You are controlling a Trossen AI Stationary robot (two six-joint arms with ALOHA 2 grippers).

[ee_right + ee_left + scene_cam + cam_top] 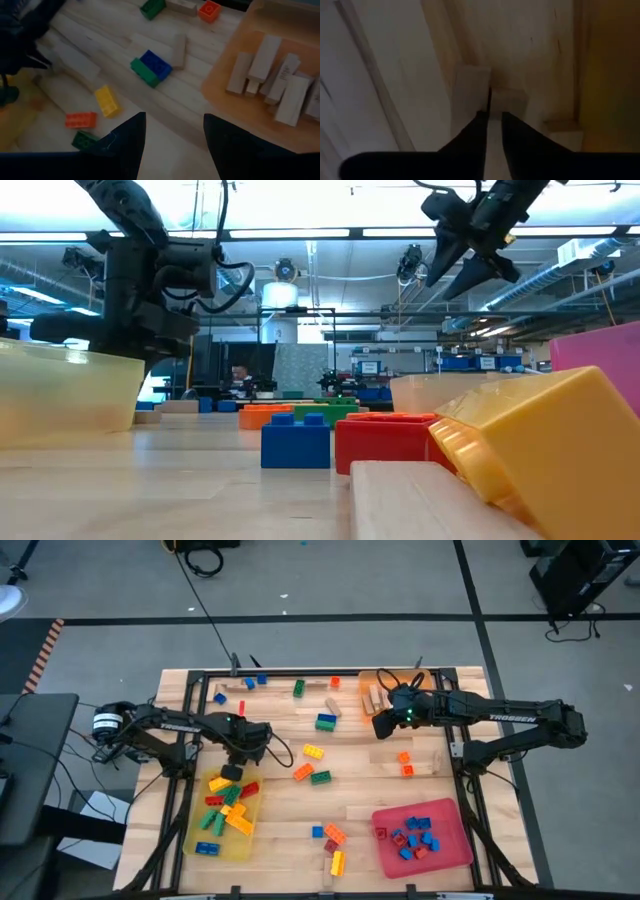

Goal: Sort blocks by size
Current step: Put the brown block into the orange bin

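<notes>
Sorting step: mid-task, by my reading. All three trays hold blocks, and many are loose on the table (370,785).
High view, left gripper (233,768): just beyond the far end of the yellow tray (238,848), which holds mixed coloured blocks.
High view, right gripper (383,726): just beside the orange tray (366,677), which holds tan wooden pieces (375,700).
High view, red tray (452,845): at the near right, holding small blue and red blocks.
High view, blue-green block (326,722): mid-table near the right gripper, flat, long axis running left to right.
Low view, right gripper: well above the table, jaws apart, nothing in them.
Low view, left arm: low behind the yellow tray. A blue, a red and a yellow block lie close to the lens.
Left wrist view: a tan piece (470,95) sits just ahead of the left gripper. Cannot tell whether the gripper is closed on anything.
Right wrist view: jaws wide apart and empty. The wooden pieces lie flat in the orange tray, long axes roughly parallel.
Next move, as judged: the right gripper comes down on a loose block such as the blue-green one, jaws set across its short side.
</notes>
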